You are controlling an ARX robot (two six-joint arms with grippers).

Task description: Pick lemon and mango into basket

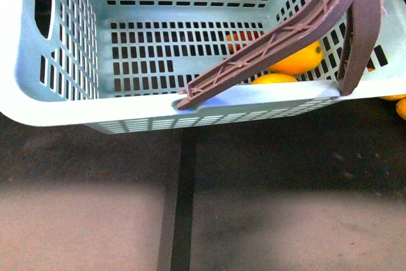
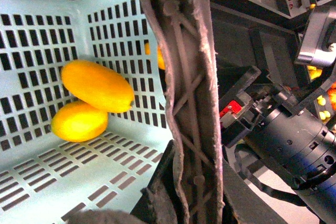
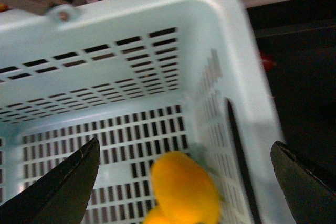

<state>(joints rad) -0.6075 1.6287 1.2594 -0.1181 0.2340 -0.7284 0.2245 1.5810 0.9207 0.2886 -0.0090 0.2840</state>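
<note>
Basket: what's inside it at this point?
Two yellow fruits in one corner, the mango touching the lemon. The brown handle covers part of both in the front view.

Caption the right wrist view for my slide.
Open right gripper poised over the basket, mango and lemon lying together on its slotted floor near a corner.

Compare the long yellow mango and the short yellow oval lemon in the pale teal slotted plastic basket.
The long yellow mango is elongated and larger; the short yellow oval lemon is stubbier and rounder. The mango lies tilted, overlapping the lemon; the lemon sits partly under it. Both are smooth, deep yellow, touching, inside the basket.
</note>
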